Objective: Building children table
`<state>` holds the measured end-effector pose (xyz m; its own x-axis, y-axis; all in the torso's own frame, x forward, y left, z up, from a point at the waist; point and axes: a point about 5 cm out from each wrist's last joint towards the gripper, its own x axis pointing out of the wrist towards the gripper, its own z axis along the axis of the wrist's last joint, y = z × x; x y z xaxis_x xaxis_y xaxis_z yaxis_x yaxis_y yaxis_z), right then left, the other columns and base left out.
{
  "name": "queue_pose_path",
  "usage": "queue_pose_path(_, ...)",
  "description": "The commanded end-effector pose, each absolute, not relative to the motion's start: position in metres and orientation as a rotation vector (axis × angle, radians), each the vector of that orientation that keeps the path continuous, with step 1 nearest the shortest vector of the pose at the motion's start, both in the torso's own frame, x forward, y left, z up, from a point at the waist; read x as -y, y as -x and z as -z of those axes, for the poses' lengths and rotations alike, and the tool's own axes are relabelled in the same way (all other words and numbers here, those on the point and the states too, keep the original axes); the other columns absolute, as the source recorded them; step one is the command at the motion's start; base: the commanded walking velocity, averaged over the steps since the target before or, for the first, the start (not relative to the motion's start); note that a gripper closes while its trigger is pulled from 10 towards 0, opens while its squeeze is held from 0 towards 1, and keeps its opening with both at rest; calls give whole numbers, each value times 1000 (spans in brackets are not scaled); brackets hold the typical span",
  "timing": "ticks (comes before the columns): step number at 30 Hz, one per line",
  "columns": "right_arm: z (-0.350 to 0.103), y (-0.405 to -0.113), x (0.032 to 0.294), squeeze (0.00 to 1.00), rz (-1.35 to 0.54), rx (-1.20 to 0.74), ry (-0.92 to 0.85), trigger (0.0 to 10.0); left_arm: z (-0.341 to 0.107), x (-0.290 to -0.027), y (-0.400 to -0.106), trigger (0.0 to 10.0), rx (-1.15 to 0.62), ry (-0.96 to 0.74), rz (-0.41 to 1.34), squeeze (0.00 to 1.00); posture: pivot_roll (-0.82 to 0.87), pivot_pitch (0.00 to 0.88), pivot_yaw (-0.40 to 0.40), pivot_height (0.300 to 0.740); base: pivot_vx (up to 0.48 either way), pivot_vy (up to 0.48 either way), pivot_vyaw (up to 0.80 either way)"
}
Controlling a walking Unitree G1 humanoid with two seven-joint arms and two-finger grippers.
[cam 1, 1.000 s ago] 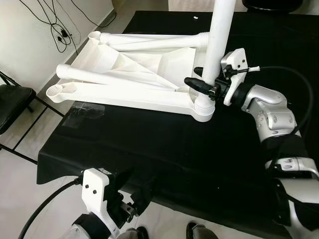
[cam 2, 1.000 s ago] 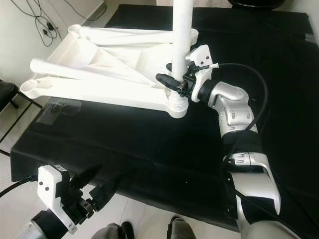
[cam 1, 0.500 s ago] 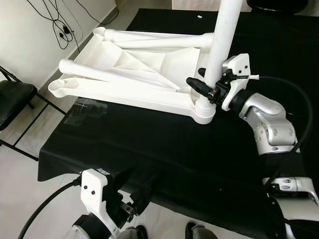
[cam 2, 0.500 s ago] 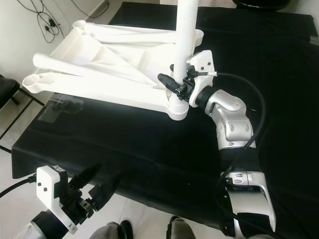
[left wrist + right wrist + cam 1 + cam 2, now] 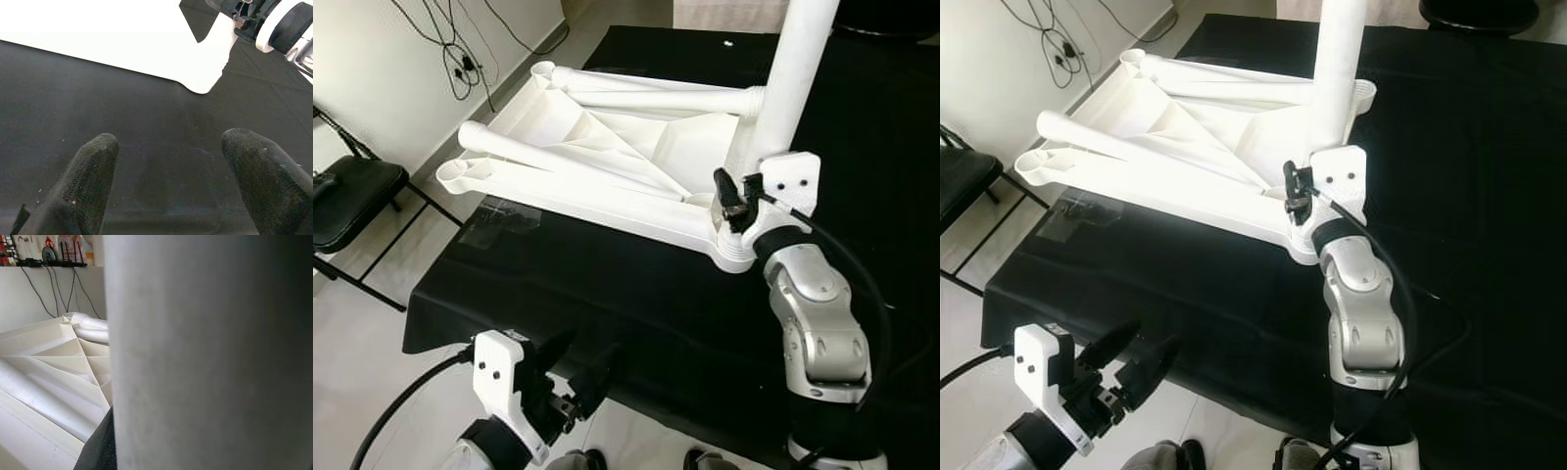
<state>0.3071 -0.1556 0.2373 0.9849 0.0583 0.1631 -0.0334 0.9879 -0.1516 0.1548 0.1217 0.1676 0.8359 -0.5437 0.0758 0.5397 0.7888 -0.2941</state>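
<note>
A white plastic tabletop (image 5: pixel 607 166) lies upside down on the black-covered table (image 5: pixel 636 313). One white leg (image 5: pixel 793 78) stands upright in its near right corner socket. My right gripper (image 5: pixel 729 191) is shut on that leg just above the socket. In the right wrist view the leg (image 5: pixel 205 352) is very close, with one black finger (image 5: pixel 98 450) beside it. Three more legs (image 5: pixel 538 157) lie flat on the tabletop. My left gripper (image 5: pixel 582 367) hangs low at the table's front edge, open and holding nothing, its fingers (image 5: pixel 88 181) spread apart.
A black folding chair (image 5: pixel 347 191) stands left of the table. Cables (image 5: pixel 460 59) hang on the wall behind it. A clear plastic sheet (image 5: pixel 504 215) lies on the cloth by the tabletop's near left corner. Shoes (image 5: pixel 1185 452) show on the floor below.
The camera has shifted. My right forearm has swung from the leg's right side round to its near side, the gripper staying at the leg's base. The left arm is still.
</note>
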Motion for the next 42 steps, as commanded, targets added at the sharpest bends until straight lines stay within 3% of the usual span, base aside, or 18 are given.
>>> queue_pose_path(1,-202,-306,166,0,33,-33,173,10000,-164,-124,-154,10000,-28,325,570,0,41,254,40,740,0,0,0)
queue_pose_path(3,-203,-305,165,0,26,-29,159,10000,-164,-124,-154,10000,-28,325,571,0,41,254,40,740,0,0,0)
queue_pose_path(4,-205,-307,162,1000,-22,-22,133,10000,-163,-123,-154,10000,-28,324,574,0,41,250,42,740,0,0,0)
queue_pose_path(9,-238,-326,162,1000,-237,113,64,10000,-163,-121,-155,10000,-28,322,581,0,41,246,45,740,0,0,0)
queue_pose_path(10,-246,-328,160,902,-342,138,56,10000,-163,-121,-155,10000,-28,322,583,0,43,243,45,740,0,0,0)
queue_pose_path(11,-251,-331,162,314,-388,144,92,10000,-163,-121,-155,10000,-28,322,584,0,43,243,45,740,0,0,0)
queue_pose_path(12,-252,-336,166,0,-420,126,131,10000,-162,-120,-155,10000,-28,321,585,0,43,243,45,740,0,0,0)
queue_pose_path(22,-275,-361,179,0,-620,108,178,10000,-162,-119,-155,10000,-28,321,594,0,52,245,47,740,0,0,0)
queue_pose_path(32,-278,-365,167,0,-935,108,184,10000,-163,-118,-155,10000,-26,321,601,0,49,257,43,740,0,0,0)
queue_pose_path(33,-278,-366,166,0,-967,114,190,9176,-163,-118,-155,10000,-25,322,601,0,46,257,42,740,0,0,0)
queue_pose_path(36,-279,-367,165,0,-983,115,185,9176,-163,-117,-155,10000,-25,323,600,0,46,257,42,740,0,0,0)
queue_pose_path(37,-280,-368,164,0,-1000,121,173,0,-163,-117,-155,10000,-24,324,600,0,46,258,42,740,0,0,0)
queue_pose_path(42,-280,-366,166,0,-1065,125,149,0,-164,-117,-154,10000,-24,324,599,0,49,260,44,740,0,0,0)
